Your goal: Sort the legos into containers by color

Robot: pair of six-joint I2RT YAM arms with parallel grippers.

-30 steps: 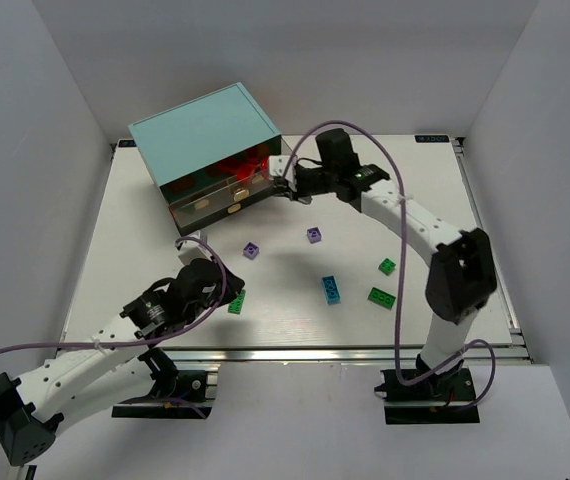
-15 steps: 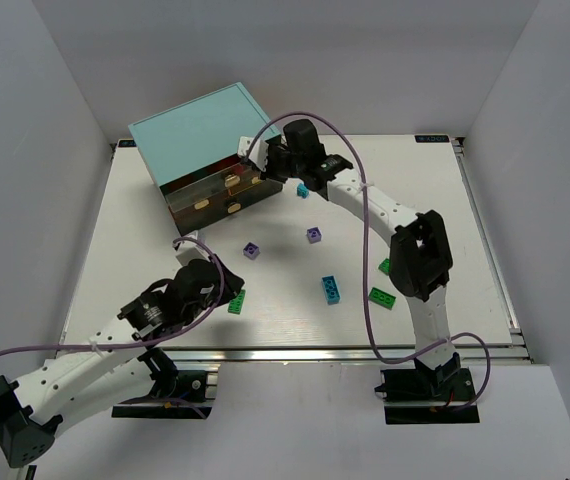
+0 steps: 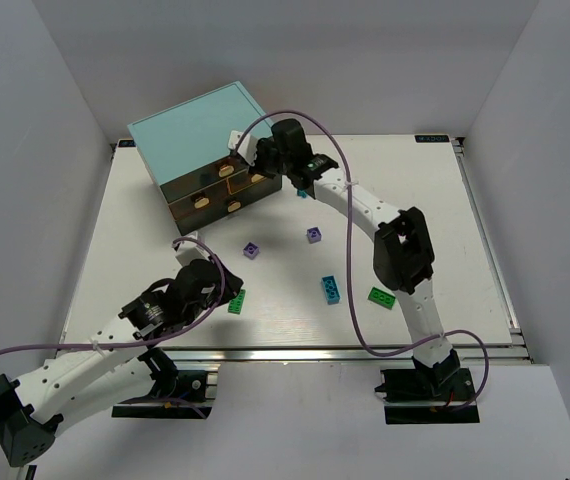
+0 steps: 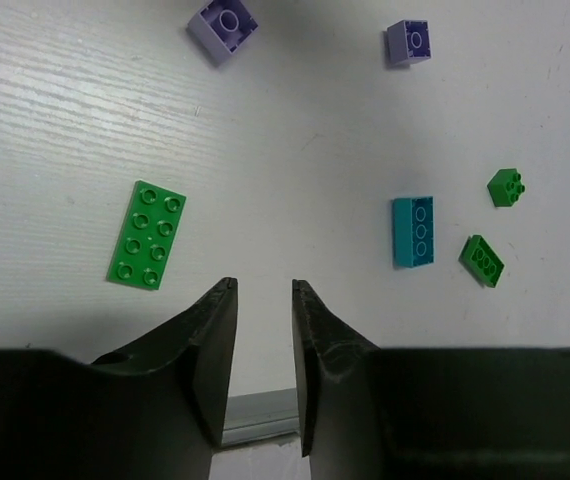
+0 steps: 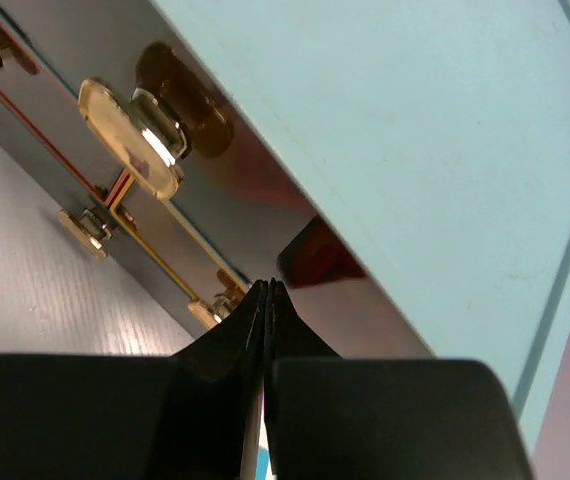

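The light-teal cabinet [image 3: 193, 128] stands at the back left, its brownish containers [image 3: 217, 192] facing front with all fronts flush. My right gripper [image 3: 265, 166] is shut, its tips [image 5: 268, 284] against the upper right drawer front; a red lego [image 5: 315, 250] shows dimly through it. On the table lie two purple legos [image 3: 251, 250] [image 3: 313, 235], a cyan one [image 3: 331, 289], two green ones [image 3: 381, 297] and a flat green plate [image 3: 236, 301]. My left gripper [image 4: 264, 285] hovers open and empty near the green plate [image 4: 147, 234].
A small cyan piece [image 3: 303, 190] lies under the right forearm near the cabinet. The right arm's elbow [image 3: 401, 250] hangs over the right middle of the table. A metal rail [image 3: 295, 352] marks the near edge. In the left wrist view a small green brick [image 4: 505, 187] sits at the right.
The right arm swung left and in against the cabinet; the drawer that stood out with red bricks showing is now pushed flush. The left jaws opened slightly.
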